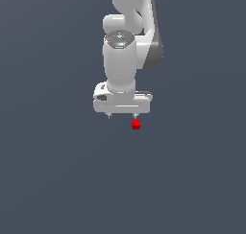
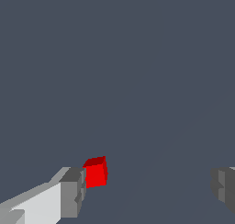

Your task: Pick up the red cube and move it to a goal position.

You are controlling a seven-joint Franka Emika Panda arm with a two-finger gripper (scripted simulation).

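Observation:
The red cube point(image 1: 136, 124) is a tiny bright red block on the dark grey floor. In the exterior view it sits just below the fingertip on the exterior view's right. My white gripper point(image 1: 122, 116) points down with its fingers wide apart. In the wrist view the red cube point(image 2: 96, 172) lies right beside one grey fingertip point(image 2: 73, 193), inside the gap; the other fingertip point(image 2: 224, 187) is far from it. I cannot tell whether the near finger touches the cube. The gripper is open and holds nothing.
A plain dark grey floor point(image 1: 57, 180) fills both views. The white arm point(image 1: 126, 46) rises above the gripper toward the top of the exterior view. No other objects show.

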